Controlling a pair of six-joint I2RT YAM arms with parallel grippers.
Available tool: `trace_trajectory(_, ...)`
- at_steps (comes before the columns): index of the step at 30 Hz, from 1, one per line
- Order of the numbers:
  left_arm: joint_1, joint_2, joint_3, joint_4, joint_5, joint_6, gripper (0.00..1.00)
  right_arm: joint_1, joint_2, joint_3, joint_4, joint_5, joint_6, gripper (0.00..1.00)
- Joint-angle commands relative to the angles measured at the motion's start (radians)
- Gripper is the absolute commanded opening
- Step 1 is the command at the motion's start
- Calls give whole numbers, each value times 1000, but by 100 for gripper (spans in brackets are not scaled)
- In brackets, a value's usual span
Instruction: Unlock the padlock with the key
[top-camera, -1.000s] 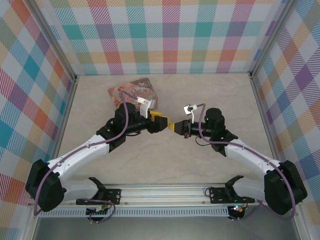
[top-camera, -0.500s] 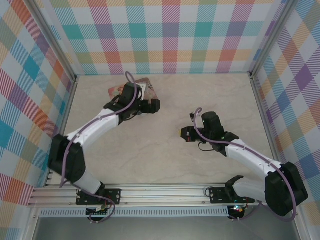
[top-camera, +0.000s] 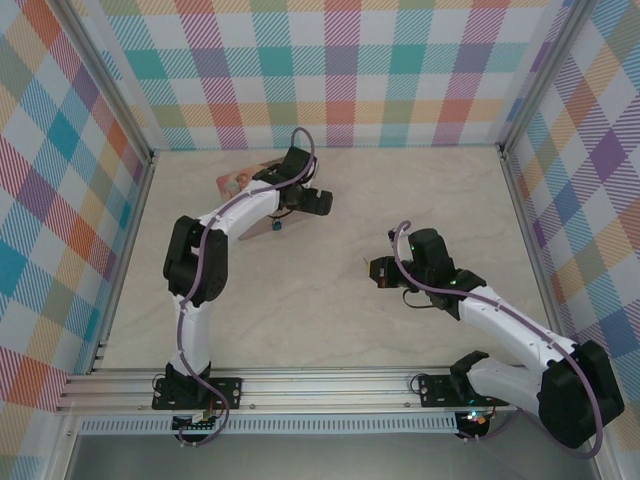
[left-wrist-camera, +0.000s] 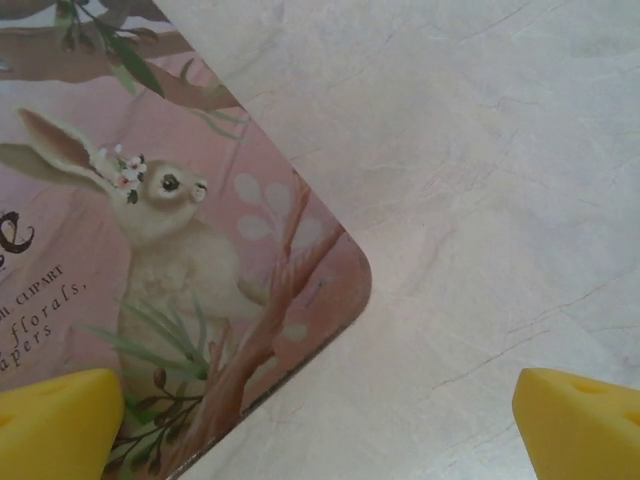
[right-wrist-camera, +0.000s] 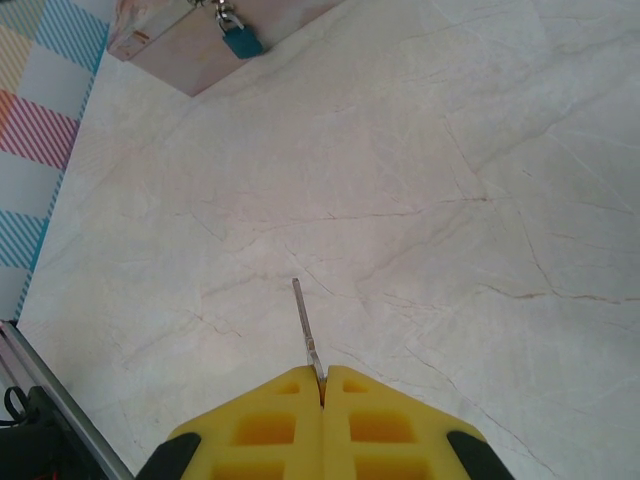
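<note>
On the far left a pastel plaid wall (top-camera: 60, 200) closes in the pale, marble-veined table (top-camera: 330, 330). The same plaid runs across the back and down the right side. An aluminium rail (top-camera: 320, 385) crosses the bottom of the overhead view.

In the upper left part of the table lies the pink rabbit-printed box (top-camera: 240, 180), with the left arm stretched up over it. The left gripper (top-camera: 316, 203) hangs at the box's right edge, its yellow fingers (left-wrist-camera: 55, 425) spread wide with nothing between them. In its wrist view one rounded corner of the box lies on bare stone.

Just below the box in the overhead view, the small teal padlock (top-camera: 277, 226) hangs at the box's near side. The right wrist view puts it at the top left of the frame.

Over to the right of centre, the right gripper (top-camera: 378, 270) is pinched tight on the key (right-wrist-camera: 305, 325). The key's thin shaft sticks out toward the padlock, well apart from it.
</note>
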Motion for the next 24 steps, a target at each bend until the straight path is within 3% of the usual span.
trace_trajectory(1,4,40,71,-50,6,33,100,3,-14,-14,-15,8,-12,3)
trace_trajectory(13,-30,69,100,-102,49,67,99,2,13,-1,-13,9,-16,4)
trace_trajectory(24,-144,-129,-187,-8,74,-10,98,-30,-20,19,-104,32,-26,4)
